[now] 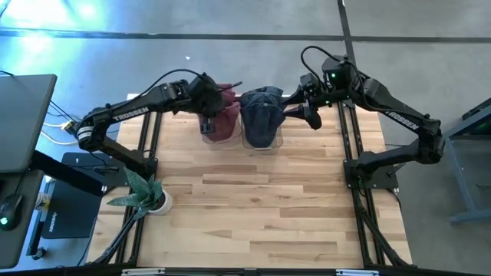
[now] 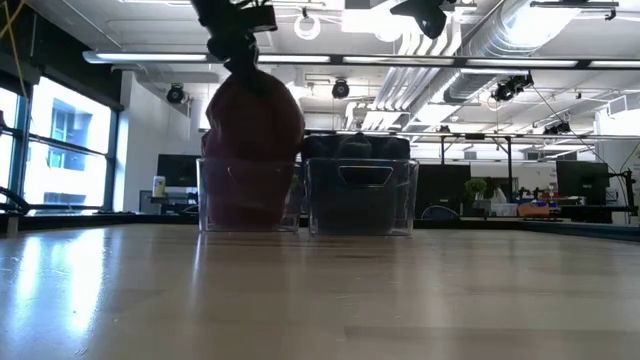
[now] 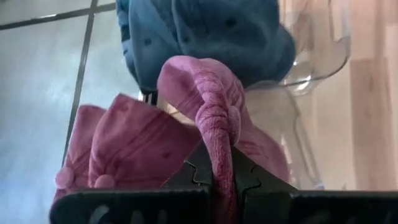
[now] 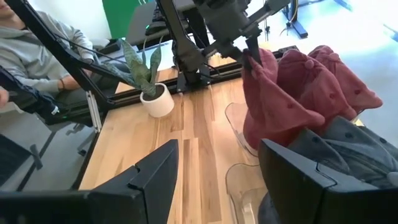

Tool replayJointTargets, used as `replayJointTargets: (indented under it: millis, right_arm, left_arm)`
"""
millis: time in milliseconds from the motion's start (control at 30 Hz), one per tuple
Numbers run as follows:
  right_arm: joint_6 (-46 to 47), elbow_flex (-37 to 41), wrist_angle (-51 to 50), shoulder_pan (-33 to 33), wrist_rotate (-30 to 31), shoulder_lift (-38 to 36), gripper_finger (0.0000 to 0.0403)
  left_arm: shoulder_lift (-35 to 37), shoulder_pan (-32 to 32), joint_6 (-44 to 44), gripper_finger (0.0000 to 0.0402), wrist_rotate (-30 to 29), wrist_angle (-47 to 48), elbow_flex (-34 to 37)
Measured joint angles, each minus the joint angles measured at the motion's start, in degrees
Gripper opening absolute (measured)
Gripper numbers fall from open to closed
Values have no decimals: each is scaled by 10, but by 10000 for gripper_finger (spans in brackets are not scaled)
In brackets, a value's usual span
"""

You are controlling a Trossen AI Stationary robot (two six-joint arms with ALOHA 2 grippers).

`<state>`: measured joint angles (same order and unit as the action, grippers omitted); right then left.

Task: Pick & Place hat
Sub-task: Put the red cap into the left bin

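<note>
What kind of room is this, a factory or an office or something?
Probably an open-plan lab or workshop office. Bare ducts and strip lights on the ceiling, a row of dark computer monitors behind the pale wooden table, and a person in a grey hoodie seated alongside suggest that.

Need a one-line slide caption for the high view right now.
Left gripper pinches a red hat above its clear bin; right gripper open beside the blue hats.

The clear plastic bin holding dark blue caps (image 1: 261,126) stands at the far edge of the light wooden table (image 1: 253,207). Just left of it, touching, stands a second clear bin (image 1: 219,130) with maroon caps (image 1: 224,115) in it. The potted green plant in a white pot (image 1: 149,195) stands well left and nearer than the blue-cap bin.
</note>
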<state>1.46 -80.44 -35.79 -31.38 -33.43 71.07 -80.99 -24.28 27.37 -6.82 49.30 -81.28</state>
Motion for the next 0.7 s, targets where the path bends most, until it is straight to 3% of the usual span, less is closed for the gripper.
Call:
replayJointTargets:
  millis: [333, 533, 700]
  right_arm:
    - [3, 0, 0, 0, 1, 0, 215]
    - [11, 0, 0, 0, 4, 0, 215]
    - [14, 0, 1, 0, 4, 0, 216]
  left_arm:
    - [0, -75, 7, 11, 77, -1, 4]
    - [-3, -117, -2, 64, 137, -11, 4]
    - [-23, -140, -31, 117, 150, -24, 5]
